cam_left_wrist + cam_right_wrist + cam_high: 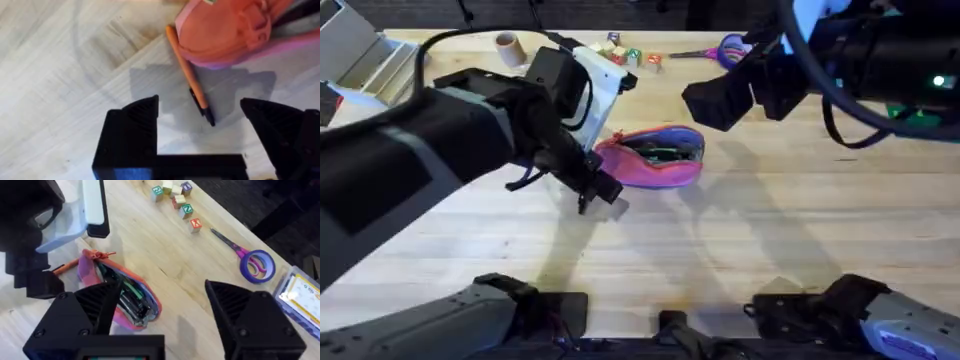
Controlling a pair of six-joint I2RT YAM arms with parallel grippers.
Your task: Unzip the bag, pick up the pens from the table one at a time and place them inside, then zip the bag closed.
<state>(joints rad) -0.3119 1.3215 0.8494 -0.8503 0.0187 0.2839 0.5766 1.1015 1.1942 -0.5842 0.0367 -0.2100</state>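
The table (740, 260) carries the bag (655, 157) near its middle, and every place below is given from that bag. The bag lies flat with its zipper mouth gaping, and pens (131, 296) already lie inside against the dark lining. Off to the right of the bag the right end effector (172, 312) hangs high above the table with its fingers spread wide and nothing between them. At the bag's closed end the left end effector (200, 130) is lowered over the table, its two fingers also apart and empty. Between those fingers lies the orange pen (190, 82), its pale end touching or tucked just under the bag's edge and its dark tip pointing away from the bag. The step in hand looks to be the pickup of this pen. To do it well, the left fingers should straddle the shaft at its free stretch near the dark clip, square across the pen and not along it, descend until they nearly touch the wood, then close. A grasp too near the bag risks pinching fabric; a skewed one may roll the pen.
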